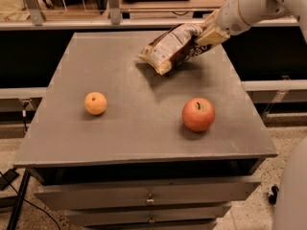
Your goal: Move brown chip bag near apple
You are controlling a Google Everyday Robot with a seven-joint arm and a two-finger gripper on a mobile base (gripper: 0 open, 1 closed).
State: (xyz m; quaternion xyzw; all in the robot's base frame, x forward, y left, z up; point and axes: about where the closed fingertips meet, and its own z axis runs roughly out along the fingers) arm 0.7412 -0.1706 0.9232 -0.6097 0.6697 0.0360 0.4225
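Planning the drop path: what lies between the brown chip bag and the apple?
Bare tabletop, camera view; the hand holds the brown chip bag at back right.

A robot's white arm [249, 6] reaches in from the upper right over a grey table [120, 75], its gripper [202, 33] clamped on the right end of the brown chip bag [169, 47] near the table's far right edge. The bag hangs tilted — white label panel facing up, its left end dipping toward the tabletop, a shadow cast beneath it. The apple [198, 114] sits at front right, stem upward, well apart from the bag and nearer the camera. A smaller orange fruit [95, 103] rests alone on the left side of the table — well apart from both. Below the tabletop, drawers [148, 198] with small handles are visible.
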